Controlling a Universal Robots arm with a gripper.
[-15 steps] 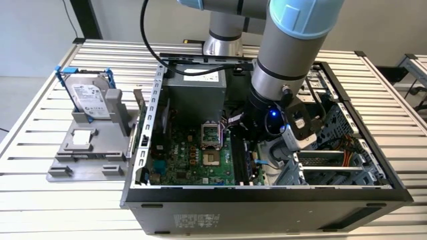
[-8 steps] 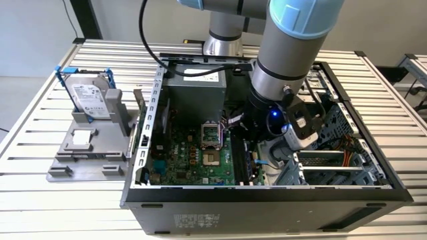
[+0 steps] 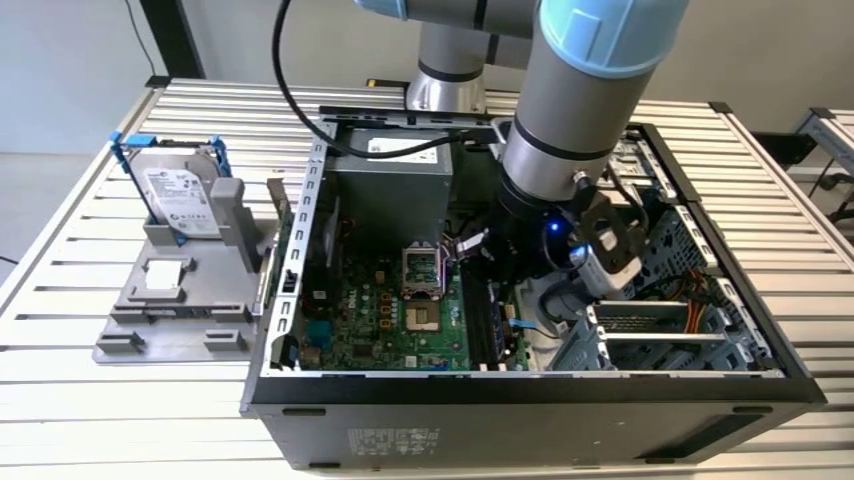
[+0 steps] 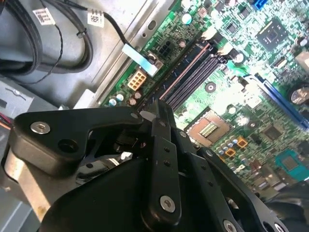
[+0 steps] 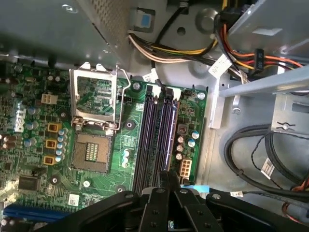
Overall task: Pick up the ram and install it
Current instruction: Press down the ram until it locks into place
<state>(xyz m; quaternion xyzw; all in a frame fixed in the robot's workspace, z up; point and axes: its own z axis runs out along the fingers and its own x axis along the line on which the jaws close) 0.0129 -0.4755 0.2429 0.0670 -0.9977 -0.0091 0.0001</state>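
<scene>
My gripper is down inside the open computer case, right over the motherboard's black memory slots. In the exterior view the gripper sits low beside the empty processor socket. The ram shows as a thin dark strip running out from between the fingertips, in line with the slots. In the second wrist view the ram's narrow edge lies along the slots, beyond the shut black fingers. Whether it is seated in a slot is hidden by the fingers.
A grey fixture at the exterior view's left holds a silver hard drive in a blue frame and an upright card. Cable bundles and a metal drive cage crowd the case beside the gripper.
</scene>
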